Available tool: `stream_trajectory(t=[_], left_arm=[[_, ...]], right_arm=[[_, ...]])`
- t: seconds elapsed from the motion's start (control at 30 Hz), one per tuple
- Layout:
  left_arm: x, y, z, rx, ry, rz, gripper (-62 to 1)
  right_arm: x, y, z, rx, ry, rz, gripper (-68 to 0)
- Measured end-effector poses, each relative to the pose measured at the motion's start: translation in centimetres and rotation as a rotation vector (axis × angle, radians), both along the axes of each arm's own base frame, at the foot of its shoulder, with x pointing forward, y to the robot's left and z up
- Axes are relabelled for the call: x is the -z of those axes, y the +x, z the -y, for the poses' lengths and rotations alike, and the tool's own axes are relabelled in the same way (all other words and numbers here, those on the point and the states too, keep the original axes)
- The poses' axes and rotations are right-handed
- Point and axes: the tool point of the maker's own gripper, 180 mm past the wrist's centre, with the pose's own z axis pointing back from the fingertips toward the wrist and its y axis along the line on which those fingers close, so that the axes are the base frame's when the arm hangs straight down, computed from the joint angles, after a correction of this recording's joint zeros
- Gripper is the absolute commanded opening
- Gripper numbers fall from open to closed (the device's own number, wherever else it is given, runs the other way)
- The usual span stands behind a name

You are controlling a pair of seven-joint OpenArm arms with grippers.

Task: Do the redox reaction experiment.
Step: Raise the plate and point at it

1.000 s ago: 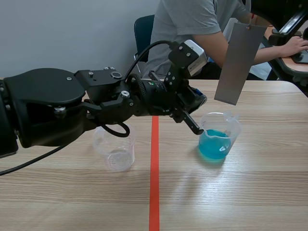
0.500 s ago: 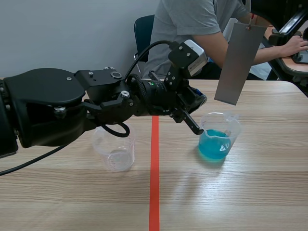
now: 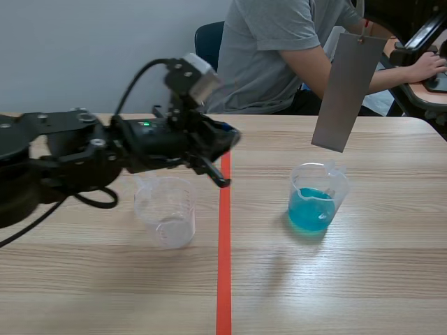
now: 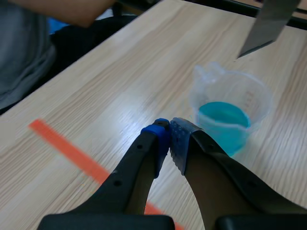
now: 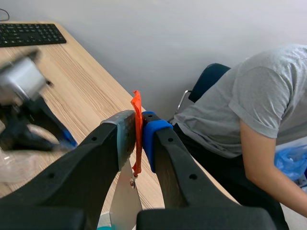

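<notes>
The grey metal strip (image 5: 125, 206) hangs in plain view below the right pincer (image 5: 139, 130), the left arm (image 5: 29, 122) blurred

A clear beaker of blue liquid (image 3: 318, 202) stands upright, an empty clear beaker (image 3: 166, 209) well apart at its nine o'clock, a grey metal strip (image 3: 347, 91) hanging above at one o'clock.

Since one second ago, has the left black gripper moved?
Yes. The left black gripper has drawn back from the clear plastic beaker of blue liquid, leftward to the orange-red tape line.
</notes>
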Motion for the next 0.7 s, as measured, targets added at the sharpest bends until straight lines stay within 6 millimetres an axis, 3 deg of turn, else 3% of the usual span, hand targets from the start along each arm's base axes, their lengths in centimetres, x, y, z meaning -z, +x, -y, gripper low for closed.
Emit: stream_trajectory(t=[0.2, 0.37, 0.5, 0.7], left_arm=[[-1.1, -1.6, -10.3, -0.137, 0.039, 0.053, -57.7], [1.0, -4.5, -17.0, -0.231, 0.134, -0.010, -57.8], [3.4, -7.4, -21.3, -0.312, 0.190, -0.105, -57.8], [6.3, -12.0, -25.8, -0.427, 0.248, -0.226, -57.7]], right_arm=[[0.0, 0.0, 0.0, 0.000, 0.001, 0.000, -66.2], [0.0, 0.0, 0.0, 0.000, 0.001, 0.000, -66.2], [0.0, 0.0, 0.0, 0.000, 0.001, 0.000, -66.2], [0.0, 0.0, 0.0, 0.000, 0.001, 0.000, -66.2]])
